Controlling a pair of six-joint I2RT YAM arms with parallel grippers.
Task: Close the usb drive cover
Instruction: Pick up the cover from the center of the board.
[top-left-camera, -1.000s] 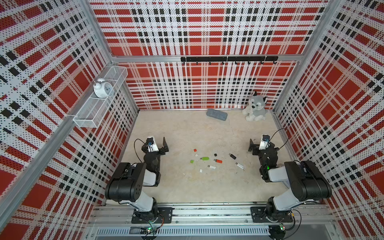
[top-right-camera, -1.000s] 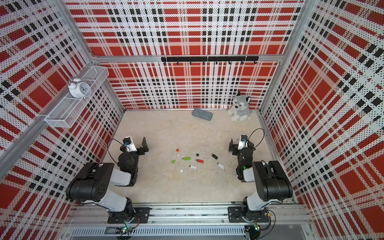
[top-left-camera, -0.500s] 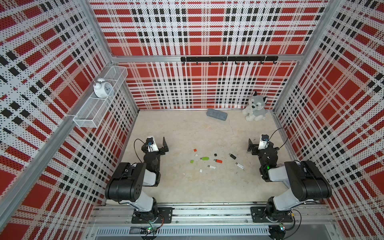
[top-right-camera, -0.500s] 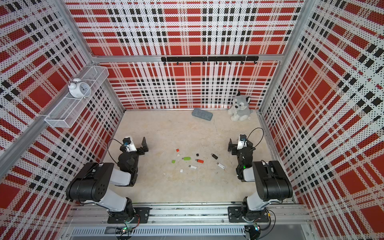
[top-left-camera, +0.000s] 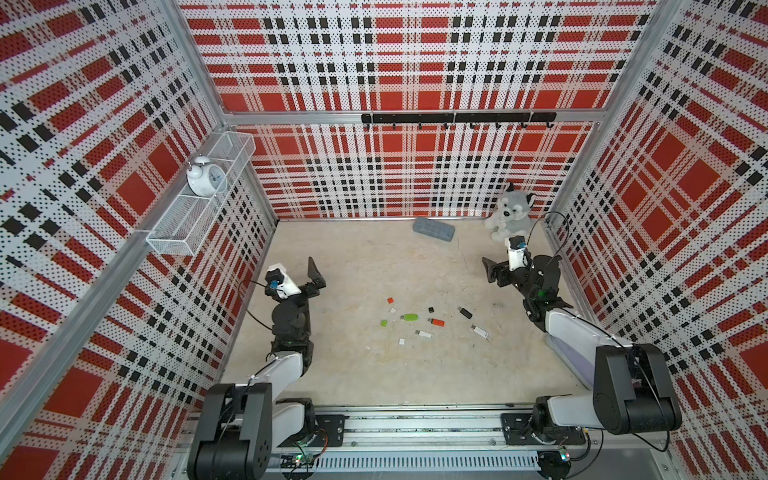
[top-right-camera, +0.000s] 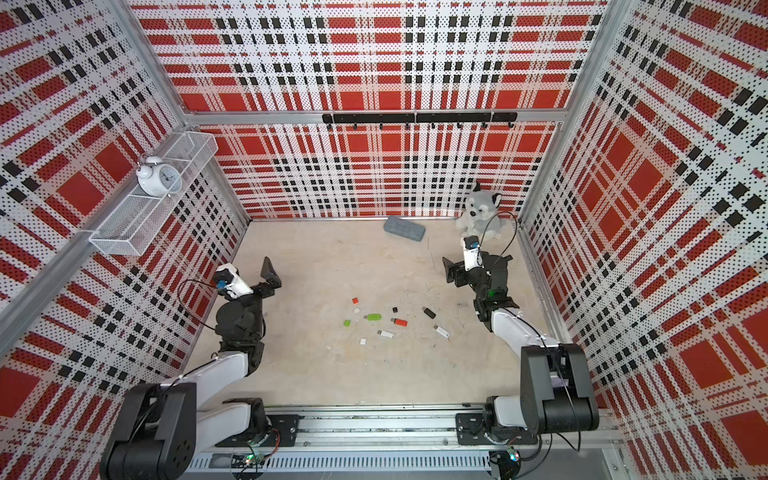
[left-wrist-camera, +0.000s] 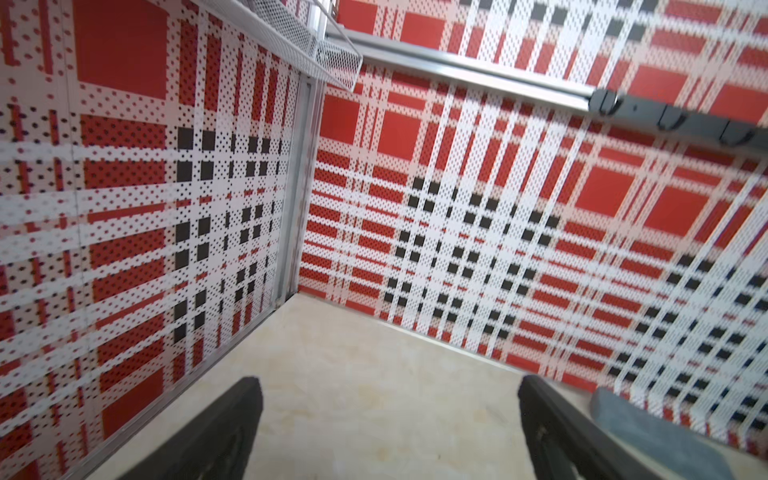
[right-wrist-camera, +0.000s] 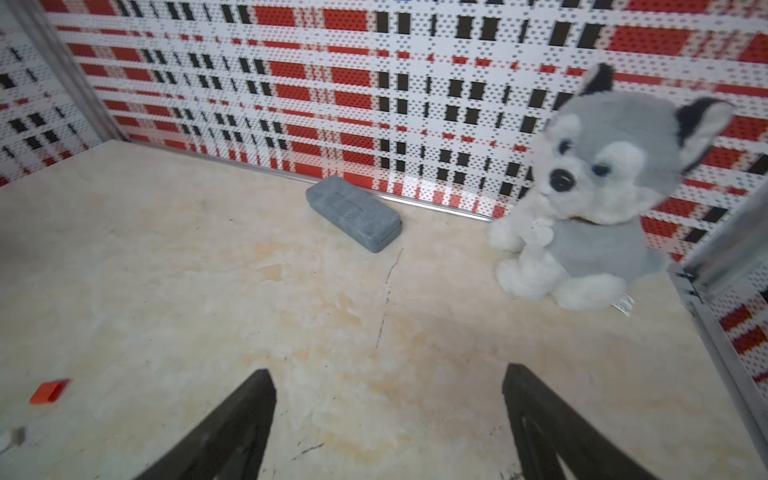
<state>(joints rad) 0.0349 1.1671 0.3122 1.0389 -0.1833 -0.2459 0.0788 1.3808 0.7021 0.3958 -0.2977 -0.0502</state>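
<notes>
Bench (top-left-camera: 357, 374) of pale marbled stone in both top views, walled by red, white and black plaid panels. Scattered at mid-bench, well apart from either arm: small green plastic USB drive (top-left-camera: 410, 317), loose green cap (top-left-camera: 384, 322) near it, orange-red USB drive (top-left-camera: 437, 322), red cap (top-left-camera: 390, 300), black USB drive (top-left-camera: 465, 312), black cap (top-left-camera: 431, 309), white USB drive (top-left-camera: 424, 334), second white USB drive (top-left-camera: 480, 331), white cap (top-left-camera: 401, 341). No cap seated on a drive. Left gripper (top-left-camera: 293, 282) near the left wall, right gripper (top-left-camera: 519, 268) near the right wall, neither touching a drive. Grey oblong case (top-left-camera: 433, 229) by the back wall, grey-and-white plush husky (top-left-camera: 509, 214) in the back right corner. White twin-bell alarm clock (top-left-camera: 206, 179) in a white wire-mesh shelf (top-left-camera: 183, 232) on the left wall.

Left wrist view, blurred: left gripper (left-wrist-camera: 388, 382) spread wide, nothing but bare bench between the black fingers (left-wrist-camera: 232, 428), wall corner ahead.

Right wrist view: right gripper (right-wrist-camera: 389, 372) likewise spread wide and holding nothing, grey oblong case and plush husky ahead, red cap (right-wrist-camera: 49, 391) off to one side.
</notes>
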